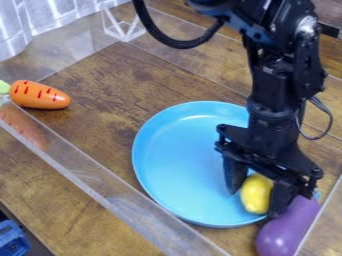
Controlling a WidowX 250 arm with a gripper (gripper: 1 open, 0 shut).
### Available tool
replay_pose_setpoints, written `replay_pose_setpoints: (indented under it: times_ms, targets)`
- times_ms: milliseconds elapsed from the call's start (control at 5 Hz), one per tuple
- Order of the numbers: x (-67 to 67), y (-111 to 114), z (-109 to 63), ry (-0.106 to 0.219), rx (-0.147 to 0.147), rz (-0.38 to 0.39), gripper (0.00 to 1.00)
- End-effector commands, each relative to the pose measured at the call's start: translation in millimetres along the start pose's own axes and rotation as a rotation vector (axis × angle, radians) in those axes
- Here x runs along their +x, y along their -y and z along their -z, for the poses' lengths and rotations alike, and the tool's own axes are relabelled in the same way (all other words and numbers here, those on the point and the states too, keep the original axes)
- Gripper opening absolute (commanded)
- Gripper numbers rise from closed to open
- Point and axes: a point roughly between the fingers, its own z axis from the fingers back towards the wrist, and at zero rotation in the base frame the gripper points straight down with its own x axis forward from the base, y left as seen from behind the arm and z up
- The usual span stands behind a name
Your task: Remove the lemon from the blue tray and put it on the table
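Note:
The yellow lemon (pixel 255 194) lies in the blue tray (pixel 181 155), near its front right rim. My gripper (pixel 259 193) comes straight down from the black arm and straddles the lemon, one finger on each side, shut on it. The fingers hide only bits of the lemon's sides. The lemon still rests low on the tray. The dark wood table (pixel 147 80) surrounds the tray.
A purple eggplant (pixel 287 232) lies against the tray's front right edge, right beside the gripper. An orange carrot (pixel 40 95) sits at the far left. A clear acrylic wall (pixel 67 150) runs along the table's left front edge.

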Motion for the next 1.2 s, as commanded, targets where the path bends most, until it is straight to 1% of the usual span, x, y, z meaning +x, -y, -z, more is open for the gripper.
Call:
replay_pose_setpoints:
  times_ms: [0,200,400,1000]
  targets:
    - [14.2,11.6,-38.1,0.107,-0.021,0.031,0.0]
    - [17.8,9.9,-46.5,0.117,-0.017,0.024,0.0]
    - [19.0,8.5,-51.6,0.119,-0.015,0.022,0.0]
    - [19.4,5.6,-60.8,0.116,-0.01,0.025,0.0]
